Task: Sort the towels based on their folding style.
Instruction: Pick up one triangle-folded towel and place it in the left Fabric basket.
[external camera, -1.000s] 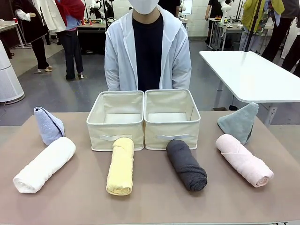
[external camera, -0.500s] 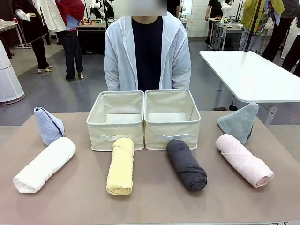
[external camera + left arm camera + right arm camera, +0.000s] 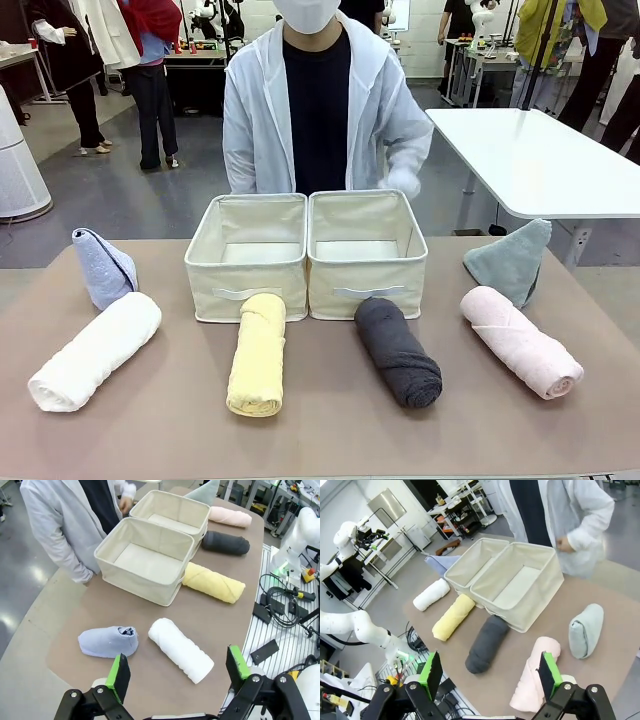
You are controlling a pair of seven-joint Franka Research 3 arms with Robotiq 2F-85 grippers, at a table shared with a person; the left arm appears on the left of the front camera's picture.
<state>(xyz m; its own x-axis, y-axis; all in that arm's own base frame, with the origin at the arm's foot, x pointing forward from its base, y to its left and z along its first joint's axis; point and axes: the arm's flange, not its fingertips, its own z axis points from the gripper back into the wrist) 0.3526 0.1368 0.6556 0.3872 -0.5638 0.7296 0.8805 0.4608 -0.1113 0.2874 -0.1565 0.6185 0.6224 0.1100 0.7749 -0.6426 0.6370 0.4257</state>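
Note:
Six towels lie on the brown table. From left to right in the front view: a light blue cone fold (image 3: 103, 266), a white roll (image 3: 95, 350), a pale yellow roll (image 3: 258, 354), a charcoal roll (image 3: 397, 350), a pink roll (image 3: 520, 341) and a grey-green cone fold (image 3: 511, 260). My left gripper (image 3: 178, 672) hangs open high above the white roll (image 3: 181, 650) and the blue cone (image 3: 109, 641). Equally high, my right gripper (image 3: 490, 675) is open over the charcoal roll (image 3: 486, 644) and pink roll (image 3: 536, 680). Neither holds anything.
Two cream fabric bins, left (image 3: 245, 280) and right (image 3: 365, 275), stand side by side mid-table behind the rolls, both empty. A person in a white jacket stands at the far edge, one hand (image 3: 403, 180) raised near the right bin's back rim. A white table (image 3: 540, 160) stands beyond.
The person has bent one arm and lifted that hand toward the right bin's far rim. The towels and bins have not moved.

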